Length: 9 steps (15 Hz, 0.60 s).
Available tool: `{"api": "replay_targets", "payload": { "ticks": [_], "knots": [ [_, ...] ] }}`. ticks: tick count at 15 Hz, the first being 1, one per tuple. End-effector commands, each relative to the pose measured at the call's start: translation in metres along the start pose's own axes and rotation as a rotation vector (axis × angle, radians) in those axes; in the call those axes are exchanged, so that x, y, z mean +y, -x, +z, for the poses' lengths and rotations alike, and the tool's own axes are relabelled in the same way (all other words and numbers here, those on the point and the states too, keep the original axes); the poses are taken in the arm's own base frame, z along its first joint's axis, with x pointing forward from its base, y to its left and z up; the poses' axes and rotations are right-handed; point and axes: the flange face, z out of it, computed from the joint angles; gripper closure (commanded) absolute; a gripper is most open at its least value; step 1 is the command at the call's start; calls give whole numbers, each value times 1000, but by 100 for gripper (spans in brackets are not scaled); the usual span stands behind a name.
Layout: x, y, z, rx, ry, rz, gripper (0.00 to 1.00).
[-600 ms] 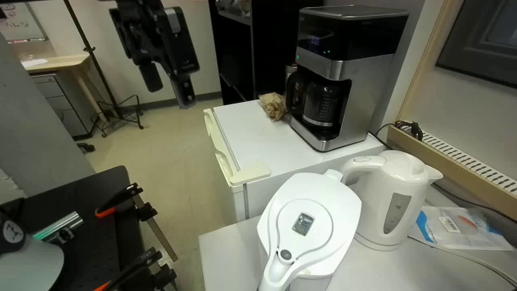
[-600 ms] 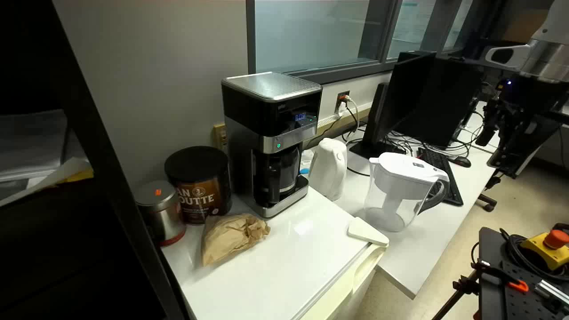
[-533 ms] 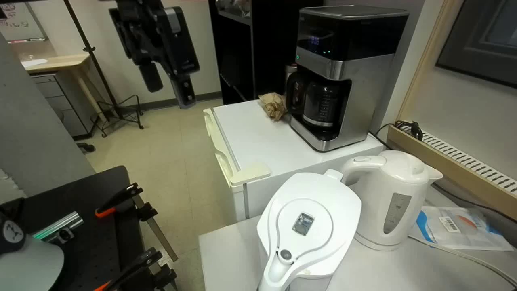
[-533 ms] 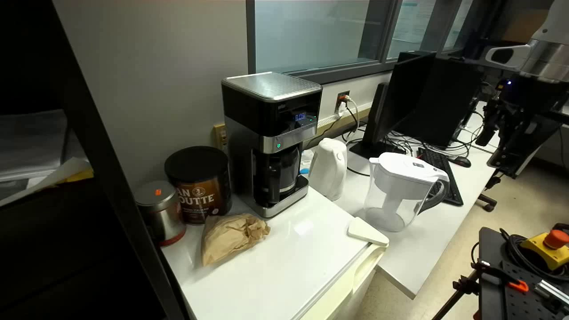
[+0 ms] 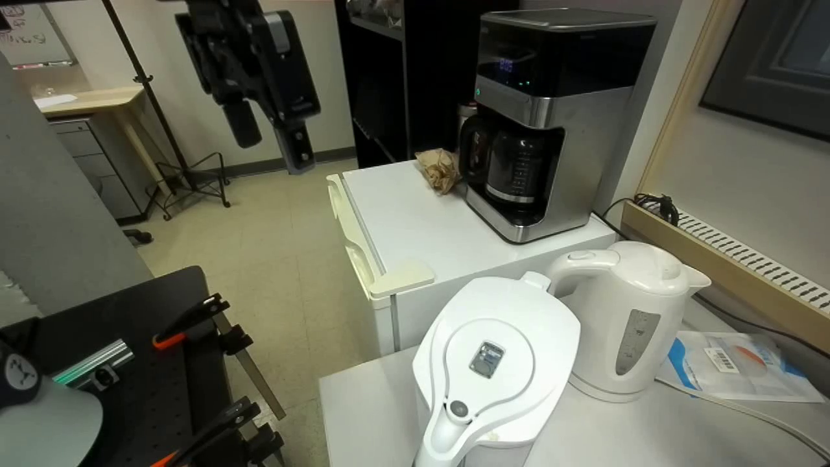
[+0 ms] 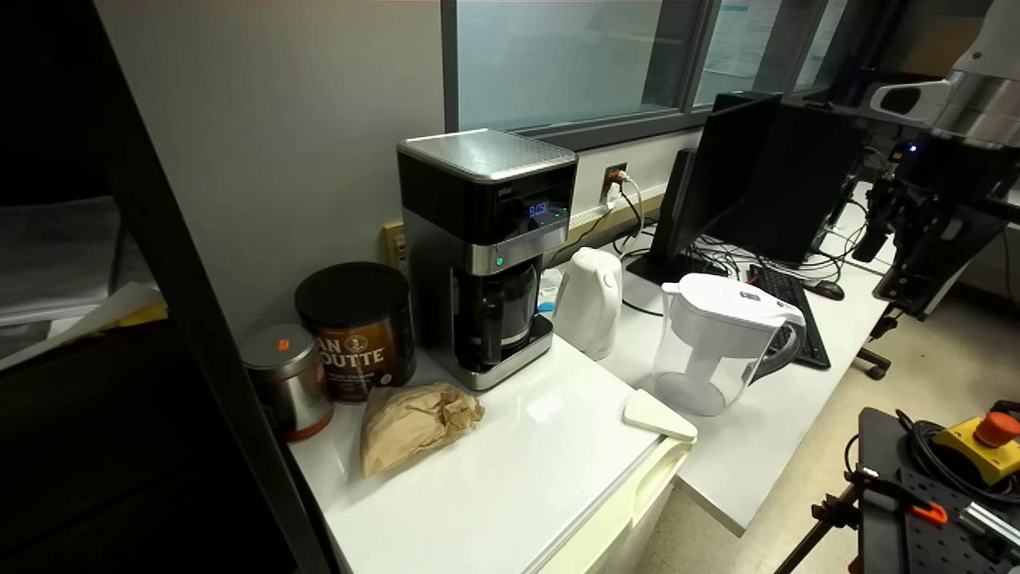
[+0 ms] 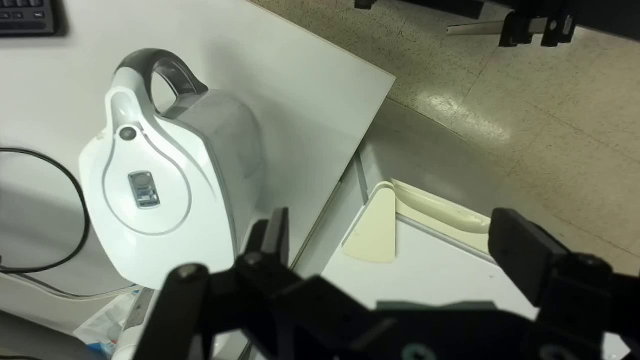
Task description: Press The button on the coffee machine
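Black-and-silver coffee machine [image 5: 574, 113]: well apart from gripper [image 5: 271, 141], to its right in exterior view; fingers [image 7: 520, 255] spread wide.

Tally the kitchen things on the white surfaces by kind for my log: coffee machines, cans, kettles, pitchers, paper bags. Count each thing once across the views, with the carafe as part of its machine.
Coffee machine: 1
Large black-lidded can and smaller silver-topped can: 2
White kettle: 1
Water-filter pitcher: 1
Brown paper bag: 1
Total: 6

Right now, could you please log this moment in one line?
gripper: open, empty | contact with coffee machine: none | display: lit | carafe: inside machine
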Motion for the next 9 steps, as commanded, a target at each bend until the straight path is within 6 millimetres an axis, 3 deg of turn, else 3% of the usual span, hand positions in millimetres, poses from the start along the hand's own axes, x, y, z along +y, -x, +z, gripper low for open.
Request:
{"api": "replay_targets", "payload": {
  "ticks": [1, 9],
  "knots": [
    [-1, -9, 1, 6, 28, -19, 0],
    [-18, -59, -8, 94, 114, -113, 0]
  ]
}}
